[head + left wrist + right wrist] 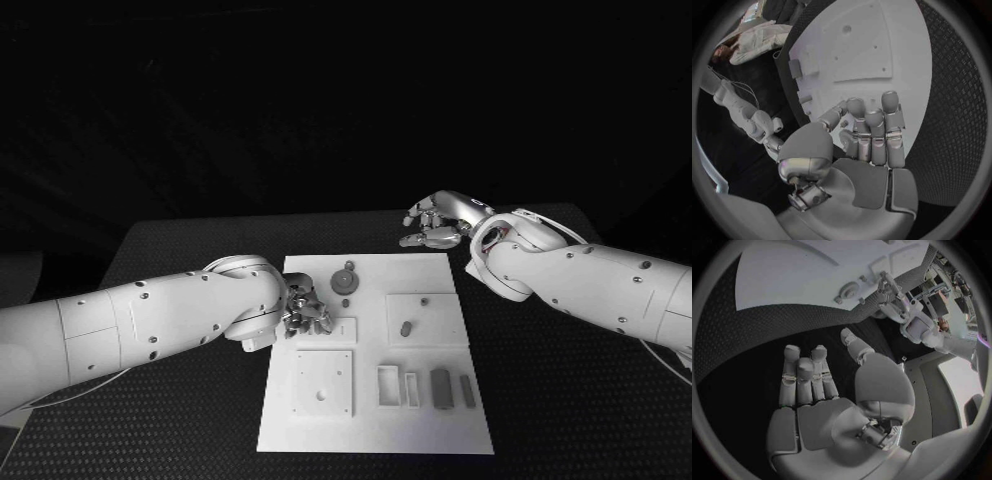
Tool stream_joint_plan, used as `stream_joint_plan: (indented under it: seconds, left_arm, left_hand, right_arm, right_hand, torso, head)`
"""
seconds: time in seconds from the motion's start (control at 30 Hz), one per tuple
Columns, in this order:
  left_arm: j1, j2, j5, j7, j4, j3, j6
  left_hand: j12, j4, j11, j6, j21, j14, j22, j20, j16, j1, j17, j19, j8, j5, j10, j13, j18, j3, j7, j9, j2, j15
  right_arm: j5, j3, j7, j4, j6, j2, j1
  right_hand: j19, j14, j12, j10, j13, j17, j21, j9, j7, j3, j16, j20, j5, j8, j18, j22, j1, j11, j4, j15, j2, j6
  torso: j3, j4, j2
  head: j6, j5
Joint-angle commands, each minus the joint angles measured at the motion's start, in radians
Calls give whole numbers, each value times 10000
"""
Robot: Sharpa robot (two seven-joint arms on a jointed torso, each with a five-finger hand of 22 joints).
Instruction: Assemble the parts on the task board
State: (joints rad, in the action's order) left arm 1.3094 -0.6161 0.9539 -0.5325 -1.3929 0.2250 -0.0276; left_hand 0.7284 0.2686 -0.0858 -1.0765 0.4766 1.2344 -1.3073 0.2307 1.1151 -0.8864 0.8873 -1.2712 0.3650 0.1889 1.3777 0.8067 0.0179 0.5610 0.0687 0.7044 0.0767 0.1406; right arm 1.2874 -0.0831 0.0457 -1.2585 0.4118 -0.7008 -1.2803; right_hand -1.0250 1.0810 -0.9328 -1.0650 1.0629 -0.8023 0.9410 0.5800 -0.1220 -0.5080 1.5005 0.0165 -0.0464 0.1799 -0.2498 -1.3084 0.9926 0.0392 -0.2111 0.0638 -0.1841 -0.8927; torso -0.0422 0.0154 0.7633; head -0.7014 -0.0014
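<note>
The white task board (375, 430) lies in the middle of the black table. A round grey part (345, 279) sits near its far edge, and a small oblong part (407, 327) lies on a raised square plate. Two grey bar parts (440, 388) stand beside a white frame (391, 385) near the front right. My left hand (306, 310) hovers over the board's left edge, fingers pointing down at it; in the left wrist view the left hand (867, 135) is closed, most likely on something, above the board (873, 40). My right hand (440, 222) hangs past the board's far right corner, and the right hand (817, 385) is spread and holds nothing.
A raised square plate (323, 382) with a hole takes up the board's front left. Black matting (577, 400) surrounds the board on all sides. In the right wrist view the round part (848, 290) and my left arm (901, 310) lie beyond the fingers.
</note>
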Motion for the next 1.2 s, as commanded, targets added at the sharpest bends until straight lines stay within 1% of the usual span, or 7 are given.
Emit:
stream_joint_plan:
  seconds: [0.03, 0.17, 0.37, 0.47, 0.5, 0.9, 1.2]
  left_arm:
    - [-63, 88, 338, -28, -54, 26, 82]
    - [-64, 127, 386, -15, -62, 26, 93]
    - [-82, 200, 426, 9, -41, 26, 84]
    - [-105, 222, 426, 21, -40, 26, 74]
    - [-112, 229, 429, 22, -42, 25, 93]
    - [-136, 286, 469, 54, -85, 23, 124]
    - [-146, 341, 707, 45, -114, 22, 174]
  left_hand:
    - [31, 101, -77, -1057, 16, 4, -248, 62, 31, 67, 9, -147, 28, 403, -24, 8, 137, 98, -484, 9, 36, 44]
    - [31, 101, -77, -1057, 16, 4, -248, 62, 31, 67, 9, -147, 28, 403, -24, 8, 137, 98, -484, 9, 36, 44]
    - [55, 166, -66, -1055, 38, -19, -246, 84, 69, 148, -16, -151, 13, 485, -56, 11, 150, 72, -517, 19, 77, 57]
    - [279, 187, -137, -1261, 204, 126, -263, 145, 302, 304, 6, -338, 120, 1057, 102, 111, 184, 40, -654, 95, 60, 129]
    - [330, 200, -188, -1307, 242, 133, -264, 163, 353, 343, -6, -358, 140, 1094, 111, 131, 193, 42, -641, 115, 79, 149]
    - [729, 211, -270, -1461, 598, 100, -249, 278, 847, 535, -329, -350, 172, 1242, 82, 187, 187, 190, -732, 305, 49, 275]
    - [779, 214, -281, -1475, 647, 97, -246, 294, 918, 547, -386, -349, 176, 1248, 83, 182, 186, 208, -743, 335, 25, 292]
  right_arm:
    - [13, 6, -78, 5, -128, 23, 1]
    - [13, 6, -80, 6, -141, 36, 1]
    - [13, 6, -81, 4, -150, 30, 1]
    - [13, 6, -81, 2, -155, 30, 1]
    - [13, 6, -81, 5, -160, 30, 1]
    - [13, 6, -84, 3, -175, 18, 1]
    - [13, 6, -90, 1, -191, 23, 1]
  right_hand:
    - [-14, 11, -37, 23, -11, 16, -25, -11, -305, 66, 15, -47, -34, 28, -120, -142, 18, 0, 5, 39, 117, 215]
    - [-14, 11, -37, 23, -11, 16, -25, -11, -305, 66, 15, -47, -34, 28, -120, -142, 18, 0, 5, 39, 117, 215]
    - [-14, 11, -37, 23, -11, 16, -26, -11, -305, 66, 15, -47, -34, 28, -120, -141, 19, 0, 4, 39, 118, 214]
    - [-14, 11, -37, 23, -11, 16, -26, -11, -304, 66, 15, -47, -34, 28, -120, -141, 19, 0, 4, 39, 118, 214]
    - [-14, 11, -37, 23, -12, 16, -26, -11, -304, 66, 15, -47, -34, 28, -120, -141, 19, 0, 4, 39, 119, 214]
    - [-13, 10, -39, 24, -16, 17, -27, -13, -304, 66, 15, -47, -34, 29, -120, -141, 23, 0, -3, 39, 126, 214]
    - [-13, 9, -41, 25, -20, 18, -29, -15, -305, 68, 15, -47, -34, 30, -120, -141, 25, 0, -10, 38, 130, 214]
  torso:
    - [-5, -6, 5]
    - [-12, -13, 3]
    - [-4, 0, 6]
    - [-6, -3, -3]
    - [-6, -2, -2]
    - [-1, 6, 1]
    - [-1, 6, -1]
  head:
    - [6, 8]
    - [-9, 38]
    - [-32, 31]
    - [-34, 30]
    - [-31, 25]
    - [-64, 3]
    - [-80, -7]
